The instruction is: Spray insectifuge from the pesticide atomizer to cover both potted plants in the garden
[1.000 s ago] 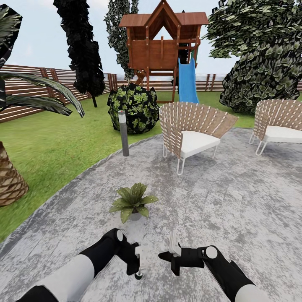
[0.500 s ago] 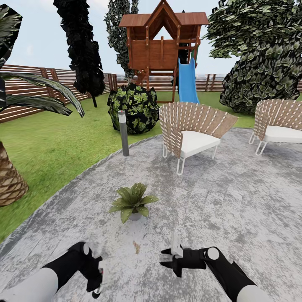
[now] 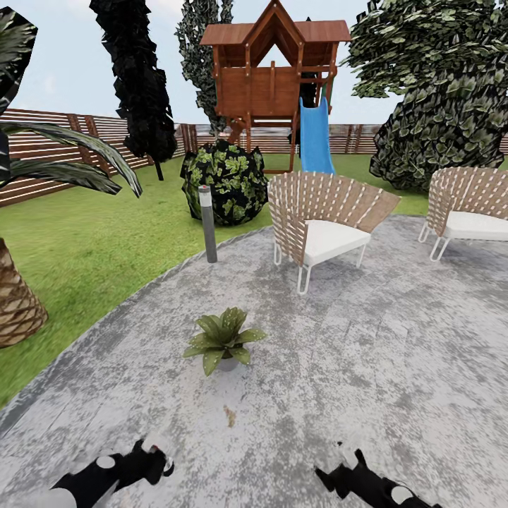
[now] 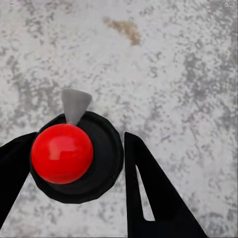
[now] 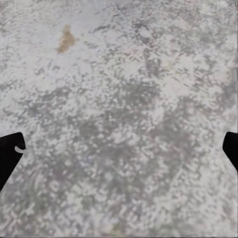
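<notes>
Speckled potted plant (image 3: 224,339) on brown-stained grey patio (image 3: 367,367).

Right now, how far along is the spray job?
Done: maybe the pickup. A dark round object with a red cap sits between the left gripper fingers; can't confirm it's the atomizer or gripped. In hand: right gripper open and empty over the patio. Left: spraying the potted plant ahead, then the second.
</notes>
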